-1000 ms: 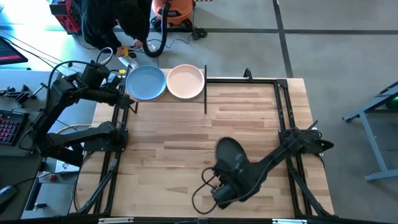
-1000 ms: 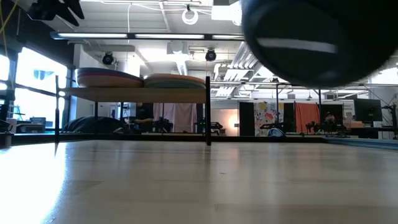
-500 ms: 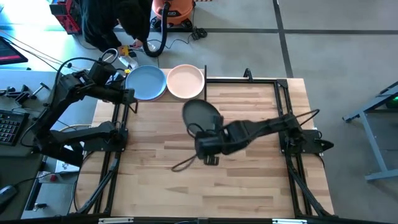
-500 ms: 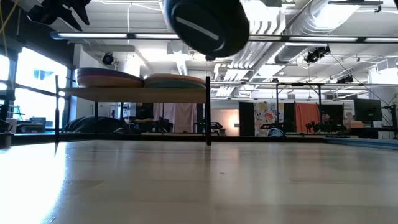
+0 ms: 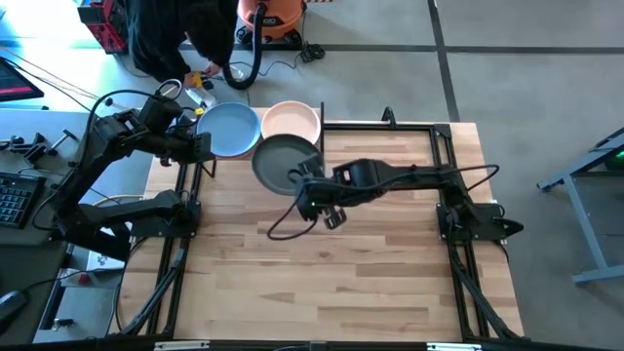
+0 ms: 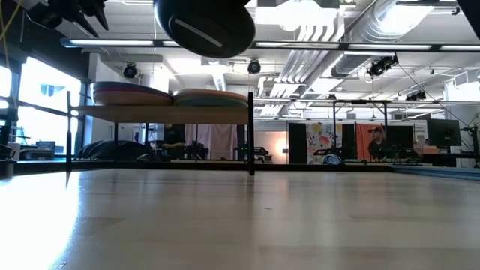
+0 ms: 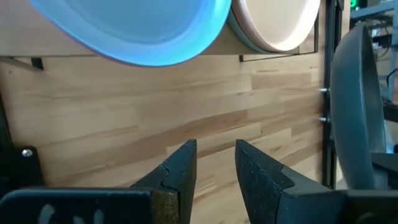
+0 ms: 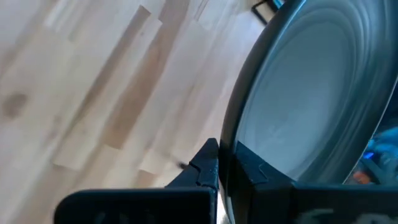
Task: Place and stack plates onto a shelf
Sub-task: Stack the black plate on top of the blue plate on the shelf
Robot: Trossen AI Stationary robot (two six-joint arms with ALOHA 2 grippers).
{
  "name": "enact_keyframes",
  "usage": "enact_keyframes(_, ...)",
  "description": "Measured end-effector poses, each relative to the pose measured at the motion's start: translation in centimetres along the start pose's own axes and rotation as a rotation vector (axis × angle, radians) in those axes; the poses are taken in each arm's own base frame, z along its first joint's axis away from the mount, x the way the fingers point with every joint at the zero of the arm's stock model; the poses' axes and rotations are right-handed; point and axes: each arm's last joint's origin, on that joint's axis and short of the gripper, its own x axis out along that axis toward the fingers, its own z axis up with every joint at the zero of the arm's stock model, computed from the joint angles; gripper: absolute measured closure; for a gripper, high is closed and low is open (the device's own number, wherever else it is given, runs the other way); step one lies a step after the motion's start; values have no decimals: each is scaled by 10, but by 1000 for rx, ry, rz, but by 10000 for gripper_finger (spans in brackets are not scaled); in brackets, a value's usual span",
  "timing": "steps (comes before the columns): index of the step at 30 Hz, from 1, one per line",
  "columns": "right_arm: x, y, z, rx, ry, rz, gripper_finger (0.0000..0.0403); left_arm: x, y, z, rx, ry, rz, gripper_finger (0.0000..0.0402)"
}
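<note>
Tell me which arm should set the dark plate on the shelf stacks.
Right. The right gripper already clamps the charcoal plate by its rim, held up beside the two stacks on the shelf. The left gripper is empty, beside the blue plate.

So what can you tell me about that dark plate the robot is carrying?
The dark charcoal plate is round, shallow and matte, with faint rings inside its bowl. The right gripper pinches its rim, one finger on each face. It hangs in the air above the tabletop, high up in the low view, just in front of the shelf and its two plate stacks, overlapping them slightly from above. Nothing else touches it.
</note>
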Motion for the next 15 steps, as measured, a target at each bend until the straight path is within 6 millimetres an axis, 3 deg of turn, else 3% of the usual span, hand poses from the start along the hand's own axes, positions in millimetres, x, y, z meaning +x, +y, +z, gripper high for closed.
enact_keyframes(7, 6, -15, -3, -187, -37, -23, 403, 1, -1, 0, -67, 8, 1, 305)
enact_keyframes(15, 7, -16, -2, -302, -97, 20, 403, 5, -16, -2, -76, 24, -87, 305)
